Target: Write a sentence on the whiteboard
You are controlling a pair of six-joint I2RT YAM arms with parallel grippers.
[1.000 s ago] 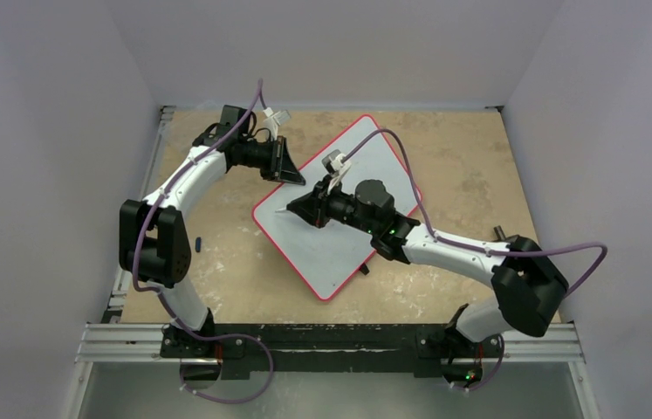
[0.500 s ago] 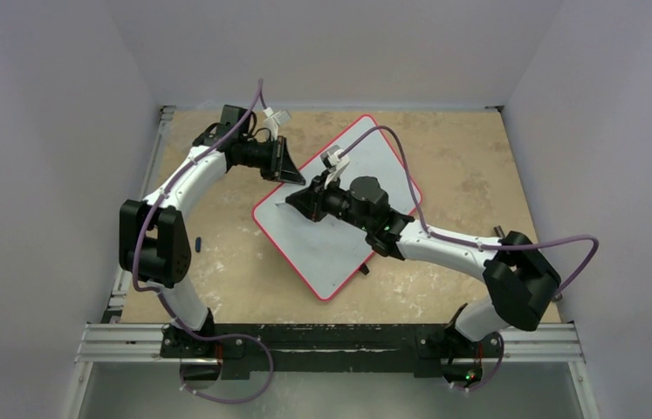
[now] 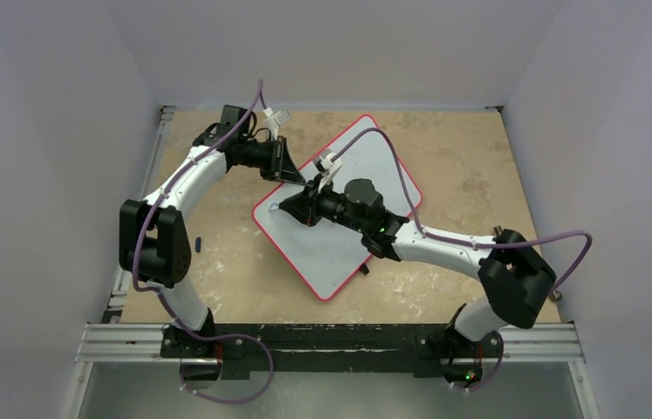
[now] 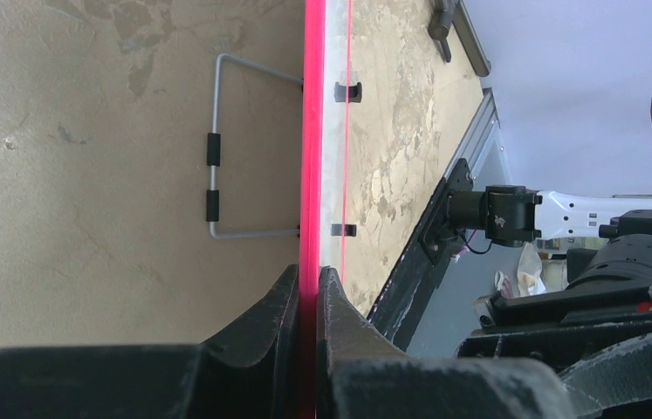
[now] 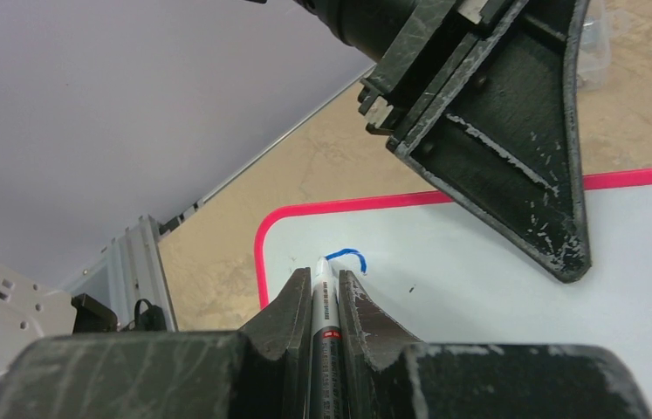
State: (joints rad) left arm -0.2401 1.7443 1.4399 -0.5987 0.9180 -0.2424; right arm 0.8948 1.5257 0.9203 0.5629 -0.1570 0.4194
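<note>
Left arm point(image 3: 184, 179), right arm point(image 3: 444, 250): white link shells, black joint housings, bulky black elbow blocks. Purple cable point(image 3: 260, 94) runs along each arm, looping free in places. Green lights point(image 3: 385, 230) on right forearm joint; another at its base, 5 o'clock in top view. Fingers point(image 5: 363, 319) matt black, wedge-shaped, scuffed with pale scratches. Bases on black plate point(image 3: 322, 342) over aluminium rail point(image 3: 121, 340).

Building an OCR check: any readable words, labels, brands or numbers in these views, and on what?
No text can be read in any view.
whiteboard: only a short blue stroke, not a legible letter.
marker: small print on the barrel, too small to read.
</note>
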